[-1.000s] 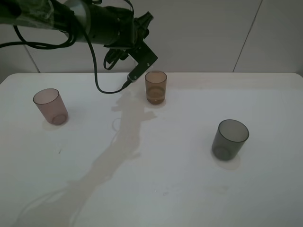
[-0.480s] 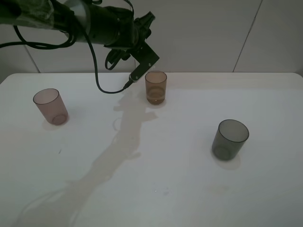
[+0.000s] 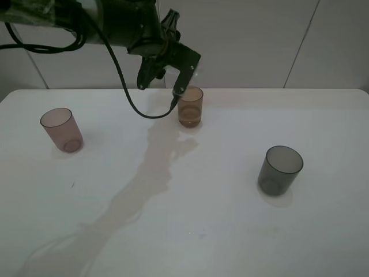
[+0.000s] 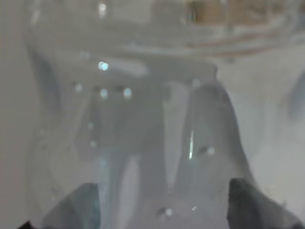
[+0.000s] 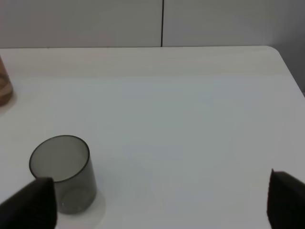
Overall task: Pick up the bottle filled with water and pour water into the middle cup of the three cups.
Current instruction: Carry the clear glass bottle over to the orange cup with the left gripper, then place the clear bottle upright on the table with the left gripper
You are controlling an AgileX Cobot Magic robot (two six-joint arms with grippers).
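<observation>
Your left hand (image 3: 183, 74) is closing tightly on the clear bottle (image 4: 143, 124), holding it tilted just above the far-left rim of the amber middle cup (image 3: 189, 106). This cup is standing on the far part of the white counter (image 3: 219, 219), between the pinkish-brown cup (image 3: 60, 129) at left and the dark grey cup (image 3: 279, 169) at near right. Your right hand (image 5: 157, 200) is standing open and empty.

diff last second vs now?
The left pincer, shut on the clear bottle, rolled further over and shifted right, now above the amber middle cup. No stream is visible. The pink cup, the grey cup and the amber cup stayed put on the table.
</observation>
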